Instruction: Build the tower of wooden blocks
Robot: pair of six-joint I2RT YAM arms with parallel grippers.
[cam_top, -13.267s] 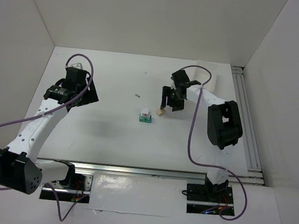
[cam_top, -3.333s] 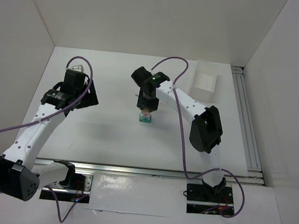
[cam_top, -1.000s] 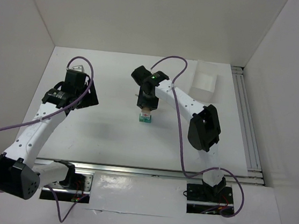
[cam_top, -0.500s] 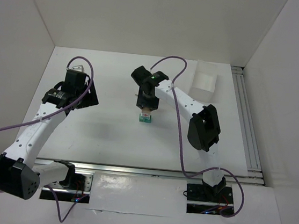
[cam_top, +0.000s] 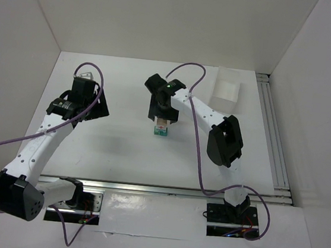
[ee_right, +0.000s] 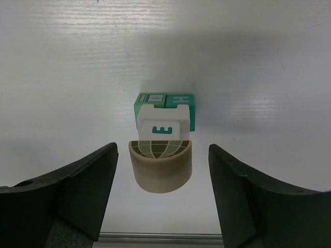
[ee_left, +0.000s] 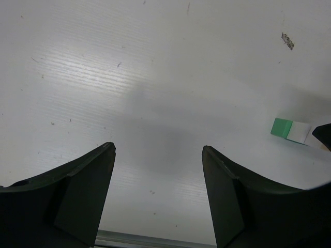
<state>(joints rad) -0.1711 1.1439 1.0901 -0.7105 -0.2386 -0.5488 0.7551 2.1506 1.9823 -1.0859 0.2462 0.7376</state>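
On the white, finely ribbed, faintly scuffed surface (cam_top: 121, 149): near the middle, the wood block tower (cam_top: 161, 129), with two teal-green cubes (ee_right: 164, 101) side by side at the base, a white lettered block (ee_right: 161, 128) above them and a tan half-round piece (ee_right: 160, 168) on top. Toward the far right corner, well apart, a clear tray (cam_top: 226, 94). Away from the tower, a small dark scrap (ee_left: 287, 41). Along the near edge, a metal rail (cam_top: 164, 191)
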